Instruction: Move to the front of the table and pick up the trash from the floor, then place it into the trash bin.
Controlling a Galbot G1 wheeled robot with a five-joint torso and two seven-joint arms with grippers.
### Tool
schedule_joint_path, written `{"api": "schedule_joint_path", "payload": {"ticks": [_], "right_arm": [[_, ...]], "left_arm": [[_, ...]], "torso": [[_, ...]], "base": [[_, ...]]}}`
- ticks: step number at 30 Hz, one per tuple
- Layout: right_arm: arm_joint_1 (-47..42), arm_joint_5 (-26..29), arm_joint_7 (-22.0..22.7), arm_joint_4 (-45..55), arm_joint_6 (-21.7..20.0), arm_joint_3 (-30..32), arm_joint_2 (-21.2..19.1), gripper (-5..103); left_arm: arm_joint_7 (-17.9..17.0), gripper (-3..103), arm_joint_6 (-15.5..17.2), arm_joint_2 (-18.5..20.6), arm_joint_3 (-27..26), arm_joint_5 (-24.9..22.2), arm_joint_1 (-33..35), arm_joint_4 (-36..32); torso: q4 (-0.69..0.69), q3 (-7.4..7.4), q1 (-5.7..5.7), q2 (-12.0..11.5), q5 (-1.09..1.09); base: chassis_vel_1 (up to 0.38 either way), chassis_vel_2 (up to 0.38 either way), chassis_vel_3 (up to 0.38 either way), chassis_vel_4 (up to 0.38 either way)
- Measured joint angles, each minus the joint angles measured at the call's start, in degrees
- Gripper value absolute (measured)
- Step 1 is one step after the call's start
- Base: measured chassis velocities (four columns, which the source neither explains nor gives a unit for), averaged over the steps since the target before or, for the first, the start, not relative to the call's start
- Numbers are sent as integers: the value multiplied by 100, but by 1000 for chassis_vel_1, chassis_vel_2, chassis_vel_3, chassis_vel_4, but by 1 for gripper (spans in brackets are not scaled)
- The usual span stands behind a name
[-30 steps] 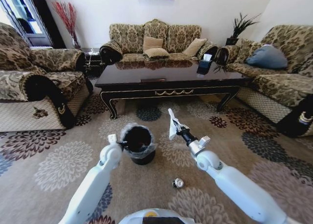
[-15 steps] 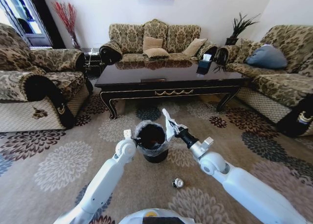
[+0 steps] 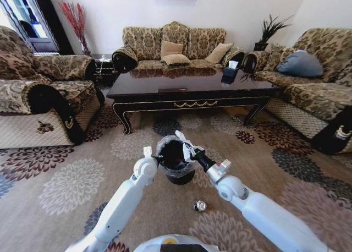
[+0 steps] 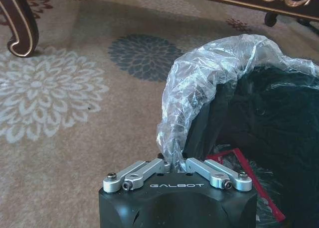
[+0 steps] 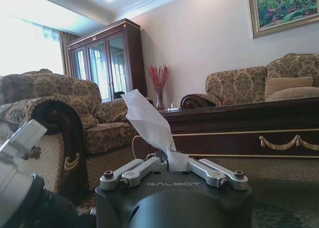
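My left jaws (image 4: 175,164), marked GALBOT, pinch the bin's (image 3: 177,159) bag (image 4: 199,83); my right jaws (image 5: 172,163), same lettering, clamp white paper (image 5: 149,123) over its mouth.

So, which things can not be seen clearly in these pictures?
- Trash bin bottom: in the head view, the white paper and right gripper cover part of the opening.
- Red-edged item in the bin: left wrist view, partly hidden by the left gripper.
- Can on the carpet: too small to read.
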Motion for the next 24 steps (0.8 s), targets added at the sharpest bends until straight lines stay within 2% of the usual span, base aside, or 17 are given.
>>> {"api": "schedule_joint_path", "payload": {"ticks": [15,16,19,21,24], "right_arm": [[42,-243,168,-192,22,-294,154,0],[49,-283,195,-199,26,-313,157,-3],[56,-494,303,-256,45,-353,174,13],[46,-524,311,-263,46,-351,176,13],[-2,-535,316,-246,20,-302,155,29]], "left_arm": [[30,2,0,-76,29,9,-26,-10],[36,2,0,-74,21,11,-13,-17],[48,2,0,-39,-26,24,47,-60],[51,2,0,-18,-45,25,61,-68],[57,2,0,55,-104,30,89,-79]], "torso": [[1,0,0,0,0],[1,0,0,0,0],[1,0,0,0,0],[1,0,0,0,0],[1,0,0,0,0]], "base": [[0,0,0,0],[0,0,0,0],[0,0,0,0],[0,0,0,0],[0,0,0,0]]}}
